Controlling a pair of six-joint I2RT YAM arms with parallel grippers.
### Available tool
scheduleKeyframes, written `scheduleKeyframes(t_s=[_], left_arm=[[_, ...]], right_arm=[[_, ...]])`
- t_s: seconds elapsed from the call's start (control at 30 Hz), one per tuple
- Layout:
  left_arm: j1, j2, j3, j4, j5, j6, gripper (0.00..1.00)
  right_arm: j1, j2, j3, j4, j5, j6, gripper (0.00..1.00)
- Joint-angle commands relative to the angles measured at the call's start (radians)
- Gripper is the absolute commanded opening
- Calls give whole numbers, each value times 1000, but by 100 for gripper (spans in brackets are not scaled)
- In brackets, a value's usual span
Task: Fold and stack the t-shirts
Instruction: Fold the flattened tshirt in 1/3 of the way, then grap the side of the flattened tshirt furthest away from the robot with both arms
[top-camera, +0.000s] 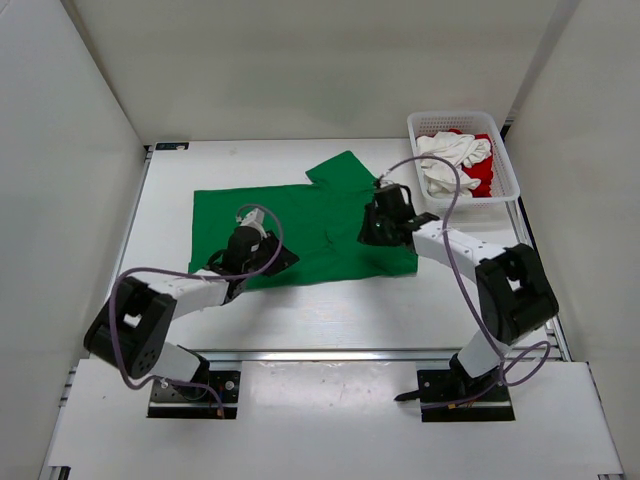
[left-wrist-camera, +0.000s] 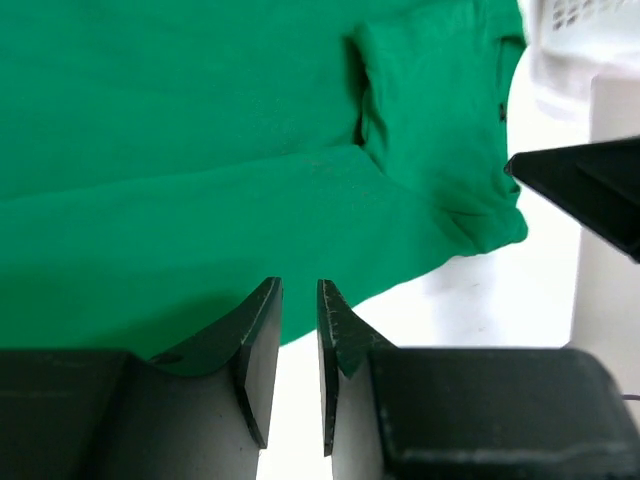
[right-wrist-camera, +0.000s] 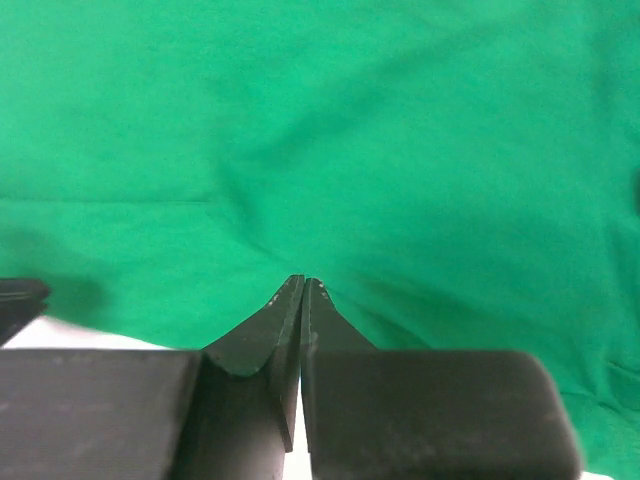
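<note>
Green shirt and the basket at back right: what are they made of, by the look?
green t-shirt: soft cloth, matte. It lies limp and flat with creases and soft folds. Probably a cotton-type knit, but the fibre can't be told from here.
basket: white rigid plastic, smooth finish. Its walls stand straight and are an even moulded mesh of slots.

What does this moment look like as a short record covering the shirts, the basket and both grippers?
green cloth t-shirt: spread out on the white table
white cloth t-shirt: crumpled in the white plastic mesh basket, far right
red cloth t-shirt: same basket, partly under the white one
left gripper: jaws narrowly apart at the green shirt's near edge, nothing visible between them
right gripper: shut, tips at the green cloth; cannot tell whether it pinches cloth
</note>
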Motion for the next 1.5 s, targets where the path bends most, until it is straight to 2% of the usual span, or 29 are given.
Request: scheduleKeyframes(t_s=[0.0, 0.17, 0.3, 0.47, 0.57, 0.63, 0.73, 0.8, 0.87, 0.93, 1.0, 1.03, 1.1, 1.17, 1.27, 1.37, 1.47], left_arm=[[-32, 88, 62, -46, -29, 60, 31], [-14, 162, 25, -43, 23, 51, 30], [-27, 155, -50, -47, 75, 48, 29], [-52, 17, -177, -69, 74, 33, 30], [-72, -86, -260, -96, 68, 16, 30], [-100, -156, -294, -122, 66, -9, 30], [-114, -255, -271, -182, 31, -6, 31], [-77, -302, -204, -228, 38, 23, 34], [-20, -311, -69, -291, 6, 77, 38], [100, -272, 39, -300, 15, 121, 42], [202, -177, 143, -262, 64, 115, 44], [263, -149, 169, -265, 63, 109, 43], [363, -4, 281, -247, 74, 96, 41], [469, 160, 388, -294, 71, 105, 39], [560, 309, 578, -421, 19, 172, 37], [620, 457, 727, -509, -27, 236, 35], [652, 543, 821, -550, -70, 275, 39]], right_arm=[[-43, -26, -151, 69, 26, 62, 0], [-111, -94, -300, 106, 38, 85, 0], [-122, -152, -399, 75, 50, 84, 0], [-96, -296, -630, 66, -17, 151, 0], [-53, -426, -711, 17, -17, 209, 0], [-54, -486, -736, 5, -46, 223, 0], [-90, -554, -677, -21, -60, 205, 3], [-84, -565, -595, -35, -47, 187, 9], [-88, -542, -465, -23, -60, 148, 13], [-88, -470, -387, 32, -106, 115, 16], [-65, -326, -248, 61, -148, 81, 15], [-60, -283, -215, 72, -175, 72, 10], [-30, -160, -100, 92, -211, 47, 6], [25, -97, -26, 89, -220, 33, 3], [77, -54, -15, 121, -240, 13, 1], [91, -51, -90, 185, -284, 31, 2], [101, -59, -167, 253, -321, 48, 4]])
